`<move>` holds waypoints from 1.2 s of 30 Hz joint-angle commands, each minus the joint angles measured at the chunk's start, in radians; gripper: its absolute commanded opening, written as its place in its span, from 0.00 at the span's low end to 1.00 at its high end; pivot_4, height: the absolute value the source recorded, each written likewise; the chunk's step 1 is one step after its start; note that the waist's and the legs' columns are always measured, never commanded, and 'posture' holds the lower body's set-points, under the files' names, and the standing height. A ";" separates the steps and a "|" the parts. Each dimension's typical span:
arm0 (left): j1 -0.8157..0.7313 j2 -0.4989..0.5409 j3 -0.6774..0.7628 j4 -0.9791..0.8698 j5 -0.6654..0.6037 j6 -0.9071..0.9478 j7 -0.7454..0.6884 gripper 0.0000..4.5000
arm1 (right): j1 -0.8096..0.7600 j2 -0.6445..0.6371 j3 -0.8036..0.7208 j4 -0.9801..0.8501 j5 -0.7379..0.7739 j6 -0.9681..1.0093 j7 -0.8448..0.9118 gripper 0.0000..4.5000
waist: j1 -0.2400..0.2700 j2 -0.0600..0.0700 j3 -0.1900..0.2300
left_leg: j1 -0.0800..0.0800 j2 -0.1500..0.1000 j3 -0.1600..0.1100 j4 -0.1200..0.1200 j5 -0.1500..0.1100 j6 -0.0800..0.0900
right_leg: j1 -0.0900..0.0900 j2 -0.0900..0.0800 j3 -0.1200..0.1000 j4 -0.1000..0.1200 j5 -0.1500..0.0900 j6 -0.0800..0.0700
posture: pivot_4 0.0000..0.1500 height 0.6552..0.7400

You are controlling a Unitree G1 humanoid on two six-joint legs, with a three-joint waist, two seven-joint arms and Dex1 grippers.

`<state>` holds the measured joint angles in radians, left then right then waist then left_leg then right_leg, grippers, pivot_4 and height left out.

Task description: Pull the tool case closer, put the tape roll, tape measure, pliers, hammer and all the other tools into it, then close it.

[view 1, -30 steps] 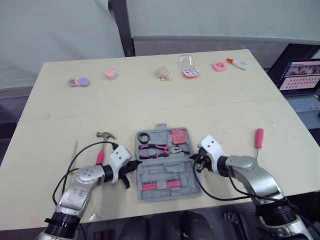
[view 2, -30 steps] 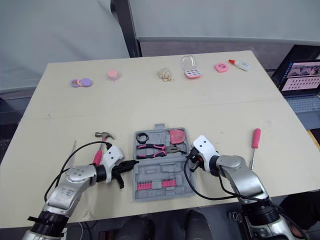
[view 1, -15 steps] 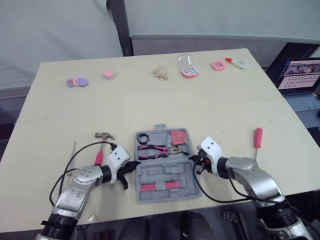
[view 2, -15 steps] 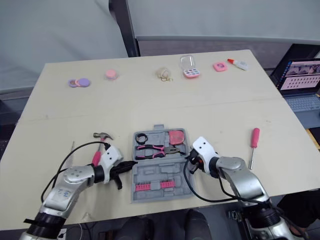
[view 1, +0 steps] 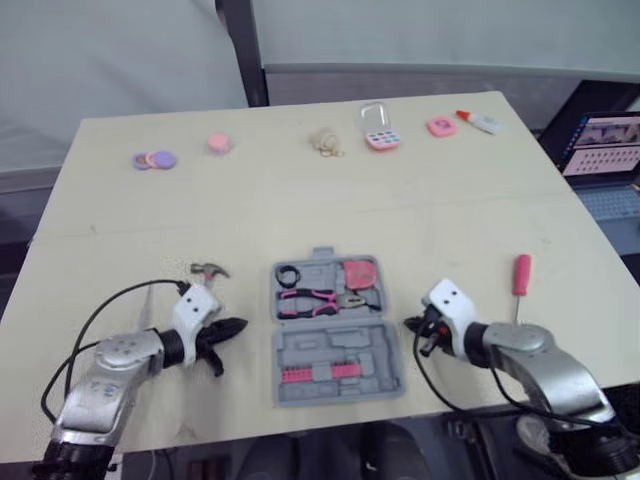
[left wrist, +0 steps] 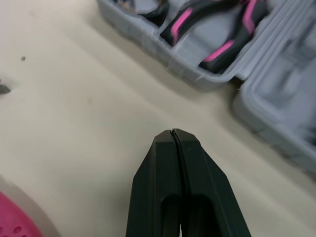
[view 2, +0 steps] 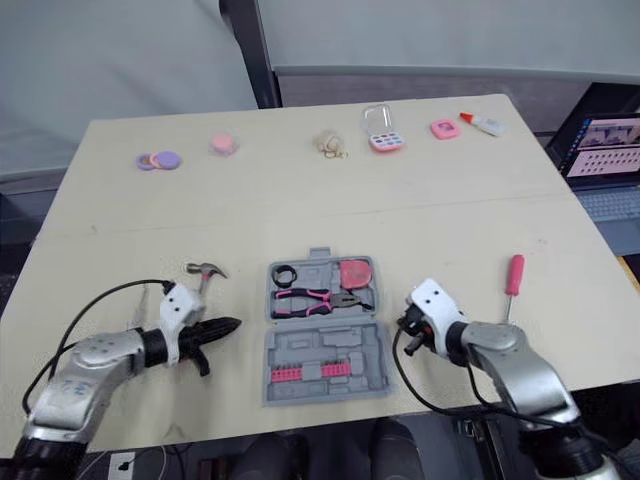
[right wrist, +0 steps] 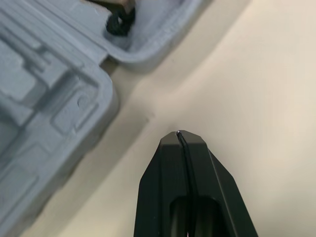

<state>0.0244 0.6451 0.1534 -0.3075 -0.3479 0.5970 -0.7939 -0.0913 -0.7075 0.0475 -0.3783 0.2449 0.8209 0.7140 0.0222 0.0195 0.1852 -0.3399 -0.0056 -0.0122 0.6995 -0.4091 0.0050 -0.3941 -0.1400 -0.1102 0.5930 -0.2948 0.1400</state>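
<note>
Left gripper point(view 1: 236, 325) and right gripper point(view 1: 410, 324) pinched flat, empty, flanking the open tool case point(view 1: 335, 360).
I see pliers point(view 1: 310, 298) inside; the hammer point(view 1: 210, 271) and what looks like a screwdriver point(view 1: 521, 275) lie outside on the table point(view 1: 300, 200).

A grey plastic tool case point(view 1: 338, 345) lies open and flat. Its far half holds a black tape roll point(view 1: 289, 276), a round pink tape measure point(view 1: 360, 272) and pink-handled pliers point(view 1: 310, 299) (the near half seemingly holds pink bits). A steel-headed hammer point(view 1: 210, 271) lies to its left, and a pink-handled screwdriver point(view 1: 521, 276) well to its right.

Silver-grey arms point(view 1: 108, 362), white wrist blocks point(view 1: 446, 298), looping black cables point(view 1: 110, 297), black left tool point(left wrist: 174, 132), right tool point(right wrist: 178, 133).
</note>
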 commanded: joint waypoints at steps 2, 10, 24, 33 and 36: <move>0.061 0.046 0.160 -0.140 -0.197 0.079 -0.076 0.01 | 0.073 -0.093 -0.126 -0.153 0.136 0.047 0.117 0.00 | 0.000 0.000 0.000 | 0.000 0.000 0.000 0.000 0.000 0.000 | 0.001 0.001 0.000 -0.001 0.000 0.000 | 1.00 1.00; 0.299 0.108 0.300 -0.268 -0.292 0.098 -0.137 0.01 | 0.248 -0.255 -0.297 -0.257 0.348 0.108 0.300 0.00 | 0.001 -0.001 0.001 | 0.005 0.000 0.003 0.000 0.000 0.000 | 0.003 0.001 0.003 -0.001 0.000 0.000 | 1.00 1.00; 0.486 0.077 0.381 -0.238 -0.267 -0.111 -0.222 0.01 | 0.425 -0.240 -0.319 -0.407 0.410 0.096 0.241 0.00 | -0.001 -0.003 0.001 | 0.005 0.001 0.005 0.000 0.000 0.000 | 0.003 0.003 0.004 0.000 0.001 -0.002 | 1.00 1.00; 0.608 0.024 0.482 -0.182 -0.308 -0.208 -0.312 0.49 | 0.448 -0.240 -0.359 -0.406 0.456 0.088 0.241 0.50 | 0.012 -0.004 0.001 | 0.004 0.001 0.005 0.000 0.000 0.001 | 0.002 0.003 0.006 -0.003 0.001 -0.003 | 1.00 1.00; 0.689 -0.014 0.526 -0.160 -0.296 -0.275 -0.355 0.77 | 0.510 -0.227 -0.399 -0.423 0.455 0.062 0.242 0.79 | 0.007 -0.005 0.001 | 0.004 0.002 0.006 0.000 -0.001 0.002 | 0.002 0.004 0.006 -0.002 0.001 -0.003 | 1.00 1.00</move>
<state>0.6887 0.6431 0.6403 -0.4823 -0.6424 0.3617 -1.1223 0.4044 -0.9382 -0.3128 -0.7782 0.6905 0.9039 0.9393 0.0293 0.0149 0.1860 -0.3359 -0.0040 -0.0057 0.6992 -0.4106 0.0072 -0.3919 -0.1363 -0.1046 0.5902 -0.2936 0.1373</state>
